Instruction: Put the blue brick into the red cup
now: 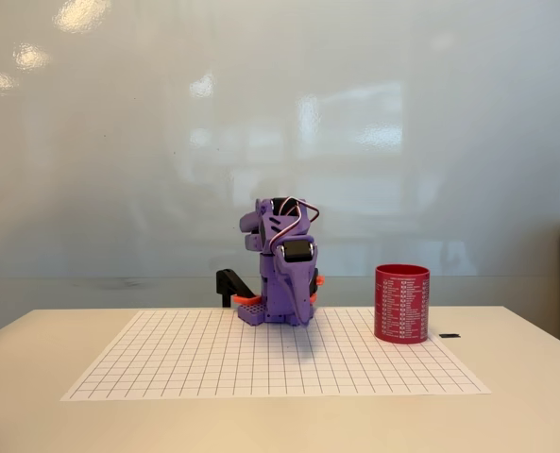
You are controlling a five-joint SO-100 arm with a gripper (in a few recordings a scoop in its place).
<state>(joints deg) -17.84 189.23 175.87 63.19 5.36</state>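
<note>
Wall: a pale glossy board [280, 123] fills the background of the fixed view, with soft reflections of ceiling lights in its upper left and a faint bright patch near the middle.
Table: a cream tabletop [25, 377] runs across the lower part of the picture, its far edge just in front of the board.
Grid sheet: a white sheet with a thin black grid [261, 363] lies flat on the table, spanning most of its width.
Arm: the purple arm [284, 269] sits folded down on itself at the far edge of the sheet, near the middle, with a looped cable on top and a dark motor face turned to the camera.
Base plate: a purple studded plate [251, 309] lies at the arm's foot, on its left, with a black clamp part [230, 283] and a small orange-red piece just behind it.
Red cup: the red cup [401, 303] stands upright on the right part of the sheet, well apart from the arm, rows of small white print on its side.
Black scrap: a tiny dark item [449, 335] lies on the bare table just right of the cup.
Gripper: tucked into the folded arm; I cannot tell how far its fingers are parted, but they hold nothing.
Blue brick: I cannot make it out anywhere on the table.
</note>
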